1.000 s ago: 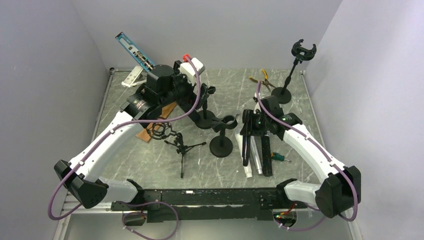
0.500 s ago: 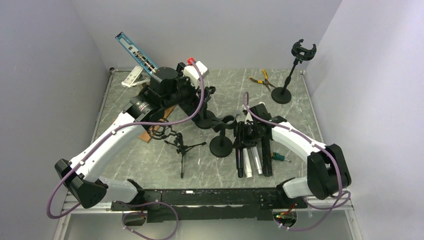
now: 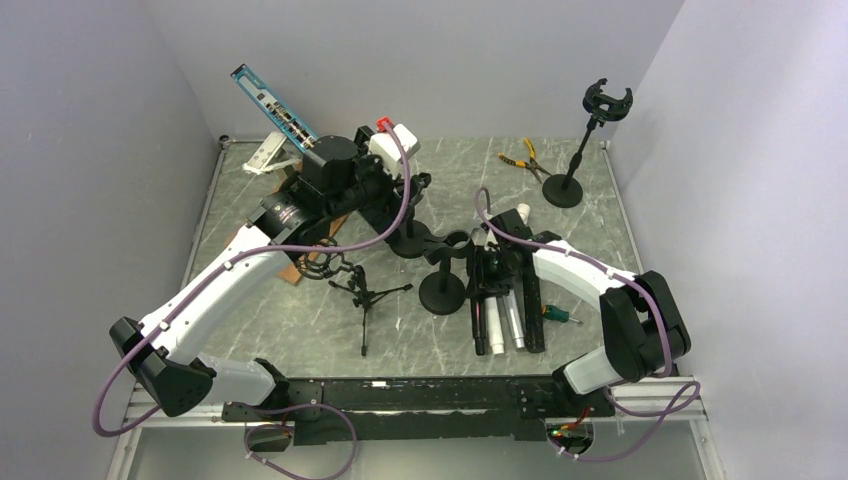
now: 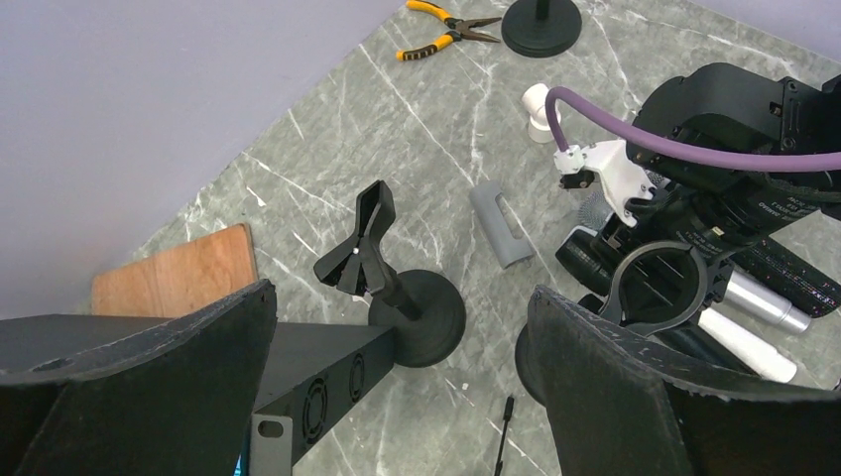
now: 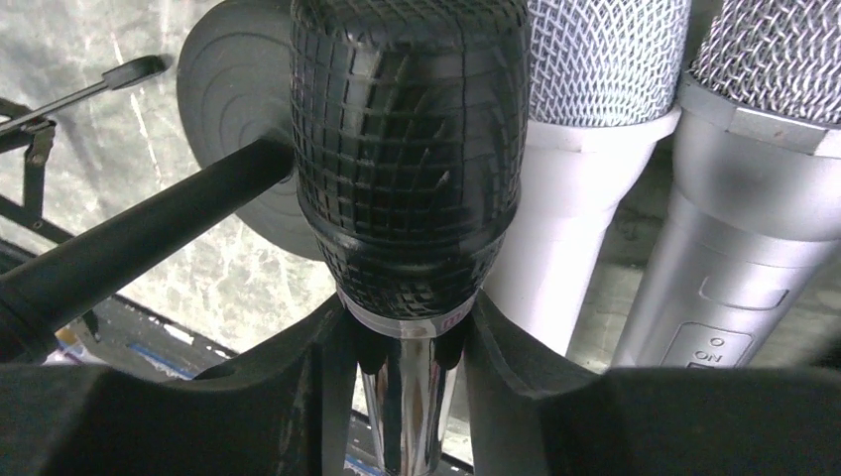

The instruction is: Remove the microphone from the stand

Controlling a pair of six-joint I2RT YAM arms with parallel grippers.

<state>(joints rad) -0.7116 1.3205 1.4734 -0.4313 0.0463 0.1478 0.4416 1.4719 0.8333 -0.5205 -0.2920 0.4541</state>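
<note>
Pinching the black microphone (image 5: 407,149) by its shiny neck with the right claw (image 5: 402,337), down low by the table (image 3: 300,330), out of the ring clip and at 3 o'clock of the stand (image 3: 443,290). Just beside it, on its 3 o'clock side, a white microphone (image 5: 585,149) and then a silver microphone (image 5: 764,198). Holding the left claw (image 4: 402,297) spread wide in the air at 11 o'clock of the stand, gripping nothing.

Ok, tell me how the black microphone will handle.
The black microphone is round, so it would probably roll if laid down loose. Its shiny metal neck may slip in the right tool. The mesh head looks rigid and likely top-heavy.
</note>
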